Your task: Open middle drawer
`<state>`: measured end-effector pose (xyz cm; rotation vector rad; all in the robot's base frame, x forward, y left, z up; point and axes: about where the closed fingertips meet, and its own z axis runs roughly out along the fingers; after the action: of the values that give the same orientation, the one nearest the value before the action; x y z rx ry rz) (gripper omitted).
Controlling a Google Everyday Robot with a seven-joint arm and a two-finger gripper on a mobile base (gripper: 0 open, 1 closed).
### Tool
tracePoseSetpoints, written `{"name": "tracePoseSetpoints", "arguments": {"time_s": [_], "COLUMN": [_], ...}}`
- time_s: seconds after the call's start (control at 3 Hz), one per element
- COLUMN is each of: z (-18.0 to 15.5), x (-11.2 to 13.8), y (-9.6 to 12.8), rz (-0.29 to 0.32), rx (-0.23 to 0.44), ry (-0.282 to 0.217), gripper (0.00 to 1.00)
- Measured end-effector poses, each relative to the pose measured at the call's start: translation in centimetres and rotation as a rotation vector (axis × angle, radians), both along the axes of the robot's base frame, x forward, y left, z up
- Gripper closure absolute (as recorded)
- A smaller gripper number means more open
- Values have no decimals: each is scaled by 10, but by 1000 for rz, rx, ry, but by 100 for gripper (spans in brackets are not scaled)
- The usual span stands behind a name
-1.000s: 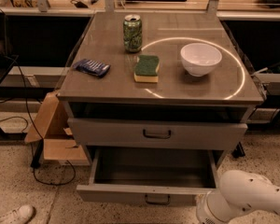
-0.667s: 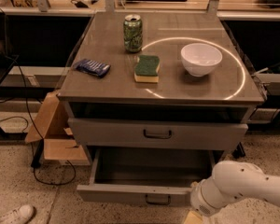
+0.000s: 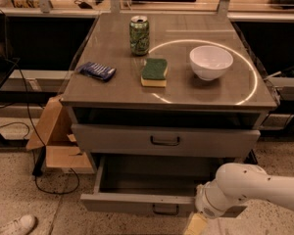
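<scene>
The middle drawer [image 3: 112, 140] is closed, just under the centre, with its handle [image 3: 165, 141] free. The gripper [image 3: 195, 224] is low at 5 o'clock, beside the open bottom drawer [image 3: 122, 203]. I cannot tell if it is clenched. Going up, it may hit that drawer's front or take the wrong handle.

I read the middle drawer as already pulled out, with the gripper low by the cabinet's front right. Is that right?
Not quite. The camera view shows the middle drawer pushed in; the one pulled out is the bottom drawer. The gripper is indeed low by the front right of the cabinet.
</scene>
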<state>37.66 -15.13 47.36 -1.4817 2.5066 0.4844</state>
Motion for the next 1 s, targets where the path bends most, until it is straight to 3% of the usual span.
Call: {"name": "tracePoseSetpoints", "arguments": {"time_s": [1.0], "z": [-43], "x": [-24], "y": [-8], "rz": [58], "rx": [-37], "ry": [84], "gripper": [0]}}
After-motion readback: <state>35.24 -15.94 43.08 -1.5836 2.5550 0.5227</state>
